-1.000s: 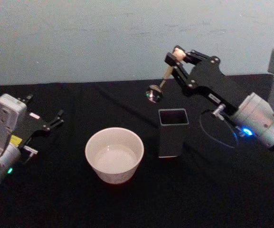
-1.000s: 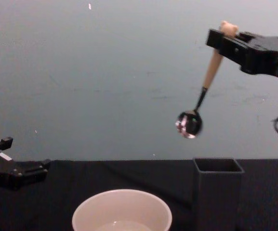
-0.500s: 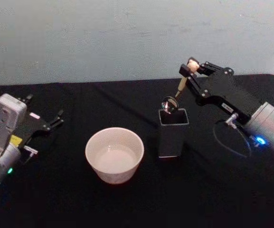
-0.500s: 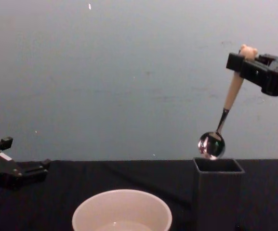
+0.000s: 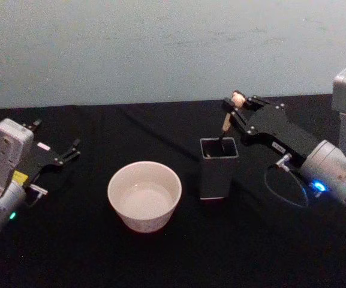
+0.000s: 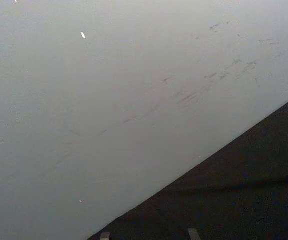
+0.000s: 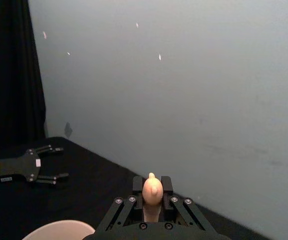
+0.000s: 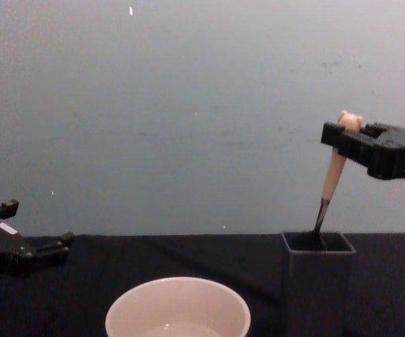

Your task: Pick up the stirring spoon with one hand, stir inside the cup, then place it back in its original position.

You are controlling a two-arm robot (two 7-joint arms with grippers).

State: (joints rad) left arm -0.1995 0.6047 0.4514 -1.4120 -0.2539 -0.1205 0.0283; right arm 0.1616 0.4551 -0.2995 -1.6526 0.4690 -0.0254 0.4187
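While the black counter spreads beneath everything, the right gripper hangs above its far side, clamped on the stirring spoon just under the bear-head knob. The left gripper sits at the left, fingers apart and empty. The cup stands mid-counter, with the dark square holder just to its right. The spoon leans slightly, its bowl down inside the holder.

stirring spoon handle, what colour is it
Pale peach on the stirring spoon handle, best seen in the chest view.
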